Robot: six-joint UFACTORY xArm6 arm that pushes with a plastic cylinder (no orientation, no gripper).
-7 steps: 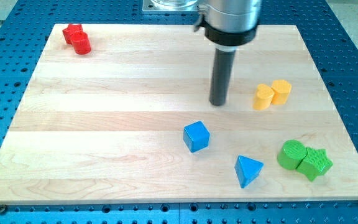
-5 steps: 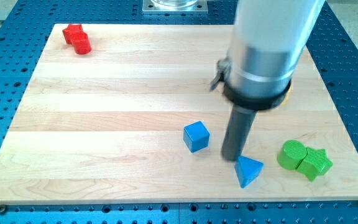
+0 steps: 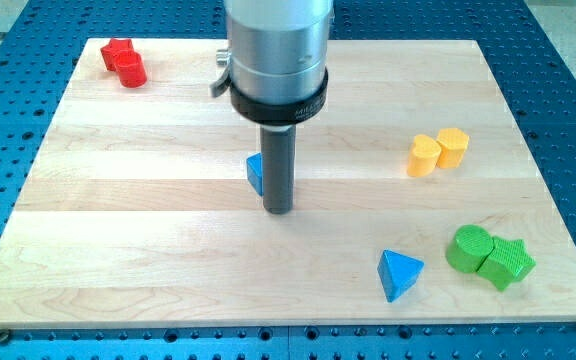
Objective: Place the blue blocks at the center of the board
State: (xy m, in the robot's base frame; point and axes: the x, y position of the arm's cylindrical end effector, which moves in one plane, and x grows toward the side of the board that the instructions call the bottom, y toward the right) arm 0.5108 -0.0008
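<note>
Nearest the view's bottom edge, toward the right, a blue triangular block (image 3: 399,274) lies alone on the wooden worktop (image 3: 148,250). Just to its right, near the worktop's lower right corner, two green blocks touch each other: a green round block (image 3: 468,247) and a green star-shaped block (image 3: 509,261).

Further up, near the middle of the worktop, my tip (image 3: 279,209) rests on the wood at the lower end of the dark rod. There is no hand on this arm, so nothing opens, closes or grips; the rod holds nothing. The second blue block (image 3: 255,172) sits against the rod's left side, a little above the tip. Most of it is hidden behind the rod, so its shape cannot be made out, and whether the rod actually touches it cannot be told for certain. This block is well apart from the blue triangular one, which lies down and to the right.

At the view's right, above the green pair, two yellow blocks (image 3: 438,151) stand side by side, touching.

Farthest away, at the worktop's upper left corner, two red blocks (image 3: 124,62) sit pressed together.
</note>
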